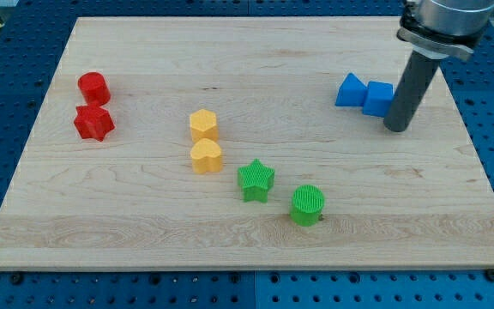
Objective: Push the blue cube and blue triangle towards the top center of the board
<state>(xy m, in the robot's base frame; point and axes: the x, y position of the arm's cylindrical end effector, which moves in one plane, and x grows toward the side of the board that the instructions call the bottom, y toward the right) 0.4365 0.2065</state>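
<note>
On a blue perforated bench: wooden board [256,232], pale, filling most of the view.
Arm: dark rod coming down from the view's top right, with a grey collar above it.
My tip [395,128]: resting on the board, just beside the blue cube on its right; it is a bare rod, so it clasps nothing, only presses sideways.
Blue cube [378,98]: right part of the board, upper half, touching the blue triangle.
Blue triangle [349,90]: immediately left of the cube, well right of the top centre.
Green cylinder [307,205]: lower centre-right.
Green star [256,180]: near the cylinder, up and left.
Yellow pair: hexagonal block [203,125] above a rounder yellow block [206,156], touching, centre-left.
Red pair: cylinder [93,87] above a star-like block [93,123], far left.
</note>
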